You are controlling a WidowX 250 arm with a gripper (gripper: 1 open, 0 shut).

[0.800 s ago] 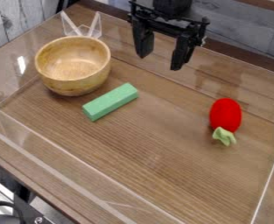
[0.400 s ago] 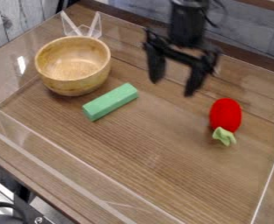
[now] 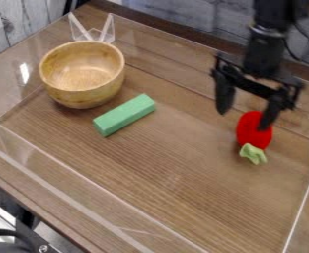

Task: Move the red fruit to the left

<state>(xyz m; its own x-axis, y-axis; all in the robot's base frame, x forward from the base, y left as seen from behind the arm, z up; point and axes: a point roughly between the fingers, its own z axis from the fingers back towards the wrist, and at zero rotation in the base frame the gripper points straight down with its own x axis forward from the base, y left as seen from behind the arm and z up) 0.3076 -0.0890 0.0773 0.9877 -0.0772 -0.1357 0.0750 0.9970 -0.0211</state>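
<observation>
The red fruit (image 3: 255,129), a small toy strawberry with a light green cap pointing toward the front, lies on the wooden table at the right. My gripper (image 3: 252,104) hangs pointing down just above and behind it, open, with one black finger on each side of the fruit's upper part. Nothing is held between the fingers. The right finger overlaps the fruit's edge in this view; whether it touches I cannot tell.
A wooden bowl (image 3: 82,72) stands at the back left. A flat green block (image 3: 125,115) lies in the middle left. Clear acrylic walls (image 3: 302,203) ring the table (image 3: 170,168), close to the fruit on the right.
The gripper has travelled from the back middle to the right and down, arriving over the red fruit, staying open throughout. The fruit, block and bowl have not moved.
</observation>
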